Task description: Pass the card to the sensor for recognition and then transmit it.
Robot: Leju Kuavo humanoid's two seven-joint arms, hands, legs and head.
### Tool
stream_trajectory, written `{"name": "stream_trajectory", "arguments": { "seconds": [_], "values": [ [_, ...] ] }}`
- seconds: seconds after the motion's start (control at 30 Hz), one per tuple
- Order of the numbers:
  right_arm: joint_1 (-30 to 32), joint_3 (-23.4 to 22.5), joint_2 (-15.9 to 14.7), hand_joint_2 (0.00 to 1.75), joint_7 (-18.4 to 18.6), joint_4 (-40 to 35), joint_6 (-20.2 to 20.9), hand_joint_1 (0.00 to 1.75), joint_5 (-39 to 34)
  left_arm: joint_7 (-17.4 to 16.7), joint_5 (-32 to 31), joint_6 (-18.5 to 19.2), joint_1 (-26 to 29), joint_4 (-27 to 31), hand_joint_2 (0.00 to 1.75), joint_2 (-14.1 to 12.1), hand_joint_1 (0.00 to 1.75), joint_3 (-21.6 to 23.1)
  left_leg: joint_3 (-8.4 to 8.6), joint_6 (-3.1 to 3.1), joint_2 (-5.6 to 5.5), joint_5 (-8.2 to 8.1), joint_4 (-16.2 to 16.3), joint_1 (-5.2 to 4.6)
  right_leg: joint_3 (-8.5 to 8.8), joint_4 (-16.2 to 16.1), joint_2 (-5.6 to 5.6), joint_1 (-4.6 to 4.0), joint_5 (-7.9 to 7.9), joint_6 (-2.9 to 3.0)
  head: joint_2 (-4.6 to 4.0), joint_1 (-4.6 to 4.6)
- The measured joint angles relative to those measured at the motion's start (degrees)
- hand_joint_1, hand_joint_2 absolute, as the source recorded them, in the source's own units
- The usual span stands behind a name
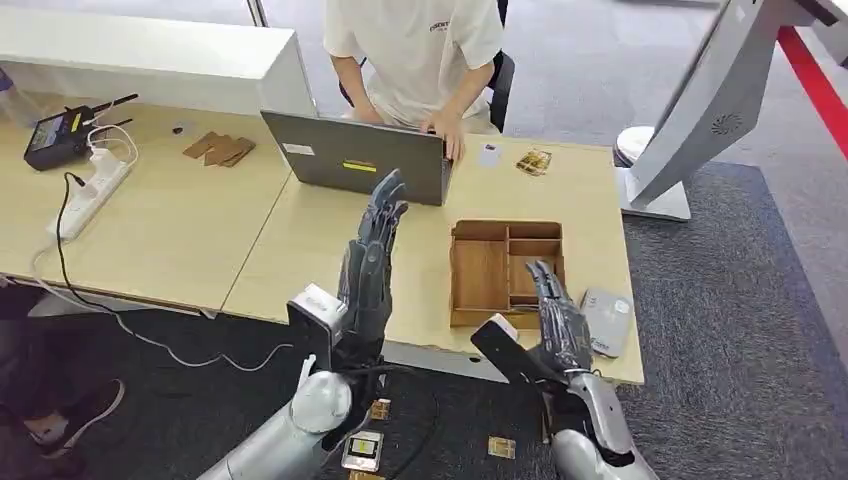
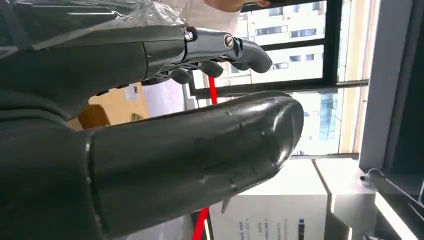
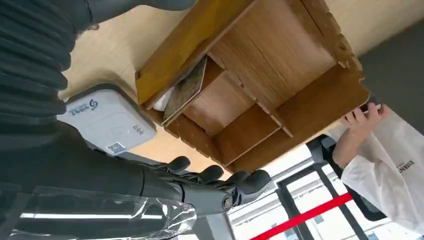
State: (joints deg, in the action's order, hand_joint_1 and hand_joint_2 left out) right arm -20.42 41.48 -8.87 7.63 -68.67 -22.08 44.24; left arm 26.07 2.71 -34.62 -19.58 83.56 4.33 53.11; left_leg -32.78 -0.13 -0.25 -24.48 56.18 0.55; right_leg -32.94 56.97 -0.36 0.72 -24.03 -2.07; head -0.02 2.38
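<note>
Presently: left hand point(image 1: 372, 262) raised over table point(image 1: 300, 240), fingers straight and apart, gripping nothing. Right hand point(image 1: 556, 318) extended flat over near edge of wooden tray point(image 1: 480, 275), fingers apart, empty, just beside grey card sensor point(image 1: 607, 320). Card point(image 3: 186, 89) leaning tilted against a divider in a small tray compartment, seen from right wrist. Person point(image 1: 420, 50) seated behind laptop point(image 1: 355, 155). Loose cards point(image 1: 362, 450) on carpet below.
</note>
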Motion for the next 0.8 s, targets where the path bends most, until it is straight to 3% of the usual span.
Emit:
{"name": "stream_trajectory", "arguments": {
  "seconds": [0.23,0.53,0.8],
  "values": [
    [-0.34,0.04,2.16,1.75,1.27,5.89,-7.28,0.0,0.17,-0.26,-0.11,-0.02,0.04,0.0,0.0,0.72,0.0,0.07,0.0,0.0,0.0,0.0,0.0,0.0,0.0,0.0,0.0,0.0,0.0,0.0,0.0,0.02],
    [-2.58,0.39,2.42,1.75,5.01,10.25,-7.76,0.0,5.58,-0.06,0.63,1.57,0.06,0.0,0.0,1.29,0.0,0.59,0.01,0.0,0.01,0.0,0.0,-0.01,0.0,0.0,0.0,0.01,0.01,0.0,0.0,0.0],
    [-5.09,0.74,0.74,1.75,7.23,11.8,-7.82,0.0,7.56,0.09,1.42,2.25,0.13,0.0,0.0,1.31,0.0,1.55,0.02,0.0,0.01,0.0,0.0,-0.01,0.0,0.0,0.0,0.01,0.01,0.0,0.0,0.0]
  ]
}}
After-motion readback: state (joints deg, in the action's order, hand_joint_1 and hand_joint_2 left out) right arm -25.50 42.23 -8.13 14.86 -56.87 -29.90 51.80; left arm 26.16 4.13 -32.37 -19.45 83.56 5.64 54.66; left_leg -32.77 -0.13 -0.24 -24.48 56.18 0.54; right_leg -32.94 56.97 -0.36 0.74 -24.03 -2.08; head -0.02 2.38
